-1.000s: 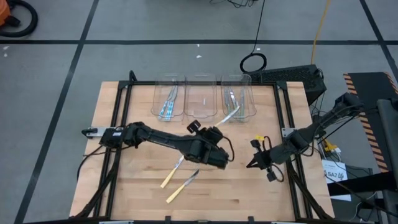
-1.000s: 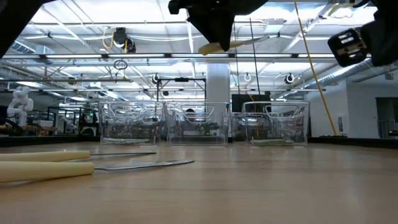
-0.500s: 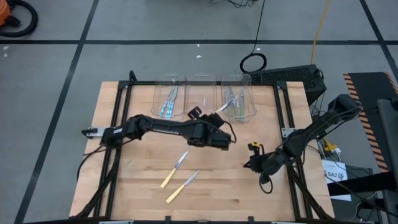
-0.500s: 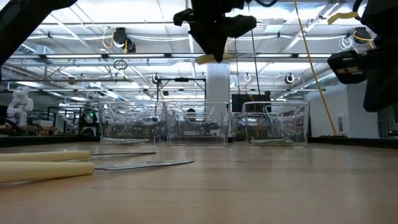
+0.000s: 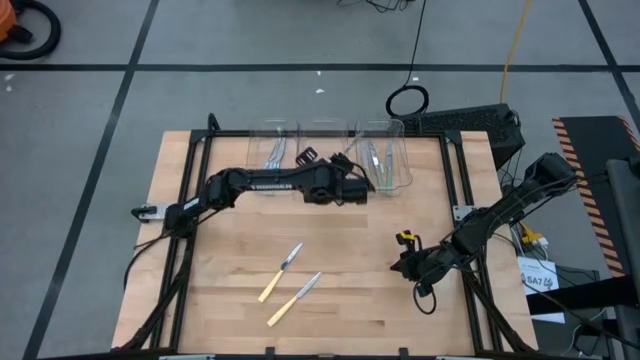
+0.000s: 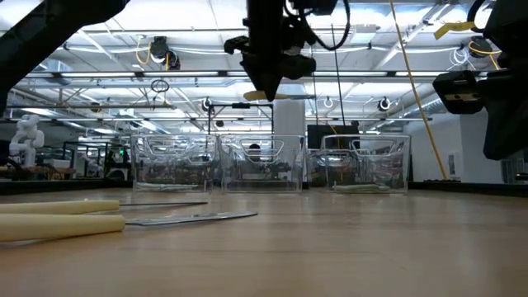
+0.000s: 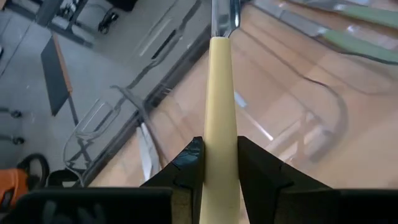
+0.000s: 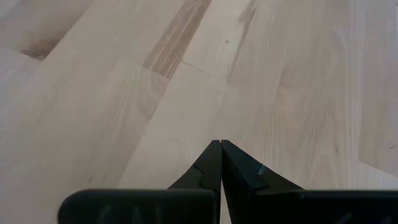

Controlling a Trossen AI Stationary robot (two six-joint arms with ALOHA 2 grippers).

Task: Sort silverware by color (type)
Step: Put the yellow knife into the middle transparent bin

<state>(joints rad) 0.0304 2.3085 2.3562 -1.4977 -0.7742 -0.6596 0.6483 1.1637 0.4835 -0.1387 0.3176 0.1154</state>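
Note:
My left gripper (image 5: 348,178) hangs above the clear bins at the table's far edge, shut on a utensil (image 7: 221,93) with a pale yellow handle and a silvery head (image 7: 224,12). The left bin (image 5: 272,155) holds blue-handled silverware, the right bin (image 5: 385,160) green-handled pieces (image 7: 360,43), and the middle bin (image 5: 322,148) stands between them. Two more pale-yellow-handled knives (image 5: 282,272) (image 5: 293,298) lie flat on the table's near half. My right gripper (image 5: 397,264) is shut on nothing, low over the table's right part. My left gripper pinches the pale yellow handle (image 7: 221,134) between its two fingers (image 7: 189,165), well back from the silvery head. The fingers slant down toward the far edge, and the utensil (image 6: 266,96) runs along them, head foremost. It is lifted clear above the bins.
The three bins (image 6: 262,161) stand in a row along the far edge. The black frame rails (image 5: 195,170) run along the table's left and right sides. Bare wood lies between the two loose knives and my right gripper (image 8: 219,144).
My left gripper has carried the pale-handled utensil from the table's middle toward the far edge, to above the bins, still lifted clear. My right gripper has sunk a little toward the table and stays shut.

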